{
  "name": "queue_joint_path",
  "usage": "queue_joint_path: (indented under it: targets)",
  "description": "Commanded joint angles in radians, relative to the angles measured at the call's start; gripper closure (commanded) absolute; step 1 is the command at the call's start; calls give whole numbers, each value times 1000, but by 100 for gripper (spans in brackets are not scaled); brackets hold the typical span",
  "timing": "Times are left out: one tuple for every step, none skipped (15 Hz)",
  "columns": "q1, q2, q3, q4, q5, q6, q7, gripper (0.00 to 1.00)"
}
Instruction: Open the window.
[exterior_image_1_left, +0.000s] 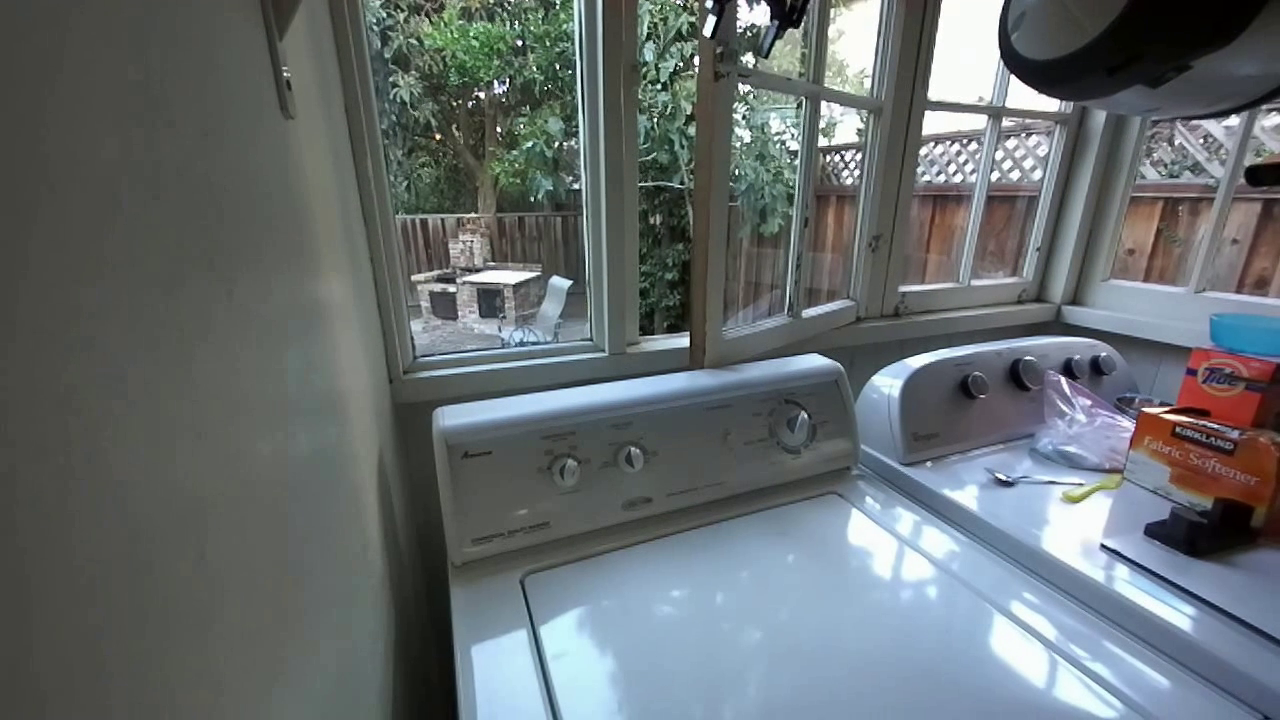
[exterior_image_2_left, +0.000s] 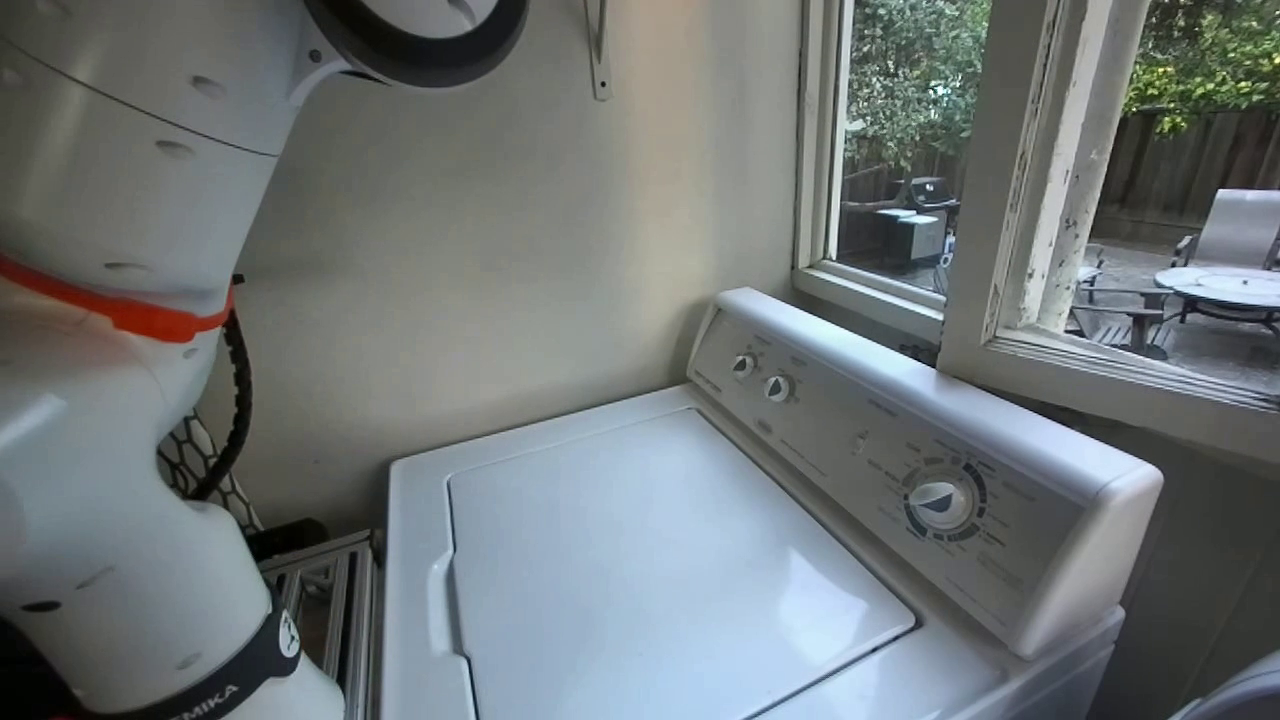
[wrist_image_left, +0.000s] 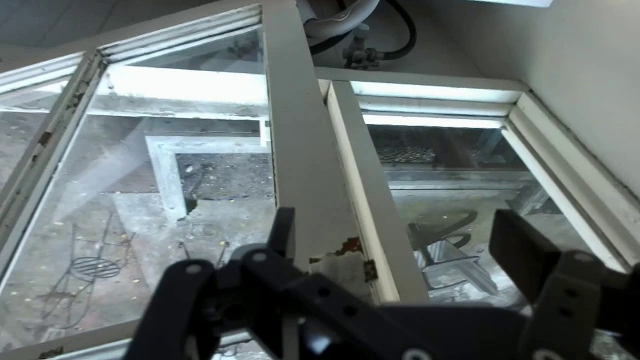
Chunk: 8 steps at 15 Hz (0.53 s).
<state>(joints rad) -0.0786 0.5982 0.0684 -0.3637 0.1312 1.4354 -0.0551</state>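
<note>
Nearest the lens, wrist view: the black gripper (wrist_image_left: 395, 235), its fingers (wrist_image_left: 520, 252) spread wide. Within that picture the free-edge stile (wrist_image_left: 306, 150) of the window (exterior_image_1_left: 806, 180) runs between them; one fingertip overlaps the stile's glazed edge, the other overlaps the plain pane (exterior_image_1_left: 480, 170). Contact with the wood: cannot tell. Paint on the stile is chipped between the fingers, brown patches showing.

Window position: in an exterior view it stands between the plain pane and a narrower gridded sash (exterior_image_1_left: 982, 195). Ajar, swung into the room; foliage (exterior_image_1_left: 665, 180) shows through the gap between its free edge and the frame post (exterior_image_1_left: 612, 200). Lower corner is just at the rear top of the control panel (exterior_image_1_left: 690, 470) on the washer (exterior_image_2_left: 640, 540); touching or apart, cannot tell. Same view: gripper cut off by the top edge, overlapping the window's upper part.

Washer lid (exterior_image_1_left: 760, 610) lies flat, catching bright reflections.

Arm (exterior_image_2_left: 110, 220): white, with an orange-red band (exterior_image_2_left: 160, 318), beside the washer in an exterior view.

Neighbouring appliance (exterior_image_1_left: 1000, 515): carries a clear plastic bag (exterior_image_1_left: 1085, 430), a spoon (exterior_image_1_left: 1040, 479), a yellow-green utensil (exterior_image_1_left: 1093, 488) and a Kirkland Fabric Softener box (exterior_image_1_left: 1200, 460). Orange Tide box (exterior_image_1_left: 1230, 388) behind that, blue container (exterior_image_1_left: 1245, 333) above it.
</note>
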Motion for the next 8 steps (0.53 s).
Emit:
queue_joint_path:
  targets:
    - [93, -15, -86, -21, -134, 7, 127, 0]
    - [113, -11, -99, -20, -160, 7, 148, 0]
    - [131, -10, -114, -20, -187, 7, 165, 0]
    - [98, -10, -79, -19, -138, 9, 121, 0]
    - [113, -9, -90, -19, -157, 9, 136, 0]
    - [121, -9, -97, -19, -166, 9, 145, 0]
    - [124, -9, -100, -19, -169, 9, 150, 0]
    - [124, -9, -101, -19, -170, 9, 151, 0]
